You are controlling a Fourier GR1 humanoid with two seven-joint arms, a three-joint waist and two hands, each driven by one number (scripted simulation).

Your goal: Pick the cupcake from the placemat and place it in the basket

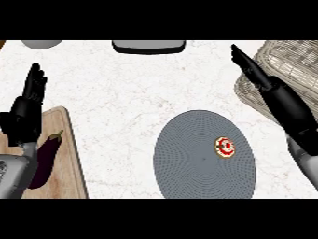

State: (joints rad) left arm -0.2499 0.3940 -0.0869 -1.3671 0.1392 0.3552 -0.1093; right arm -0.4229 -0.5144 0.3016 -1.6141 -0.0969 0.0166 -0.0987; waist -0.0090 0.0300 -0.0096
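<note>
A small cupcake with red and white topping sits on the right part of a round grey placemat. The wicker basket stands at the counter's right edge. My right hand is raised over the basket's left rim, above and right of the cupcake, its fingers straight and holding nothing. At the left my left hand rests open with fingers up, over the top of a wooden board.
A wooden cutting board at the lower left carries a dark purple eggplant. A grey bowl and a dark-rimmed grey tray sit along the far edge. White marble counter lies between board and placemat.
</note>
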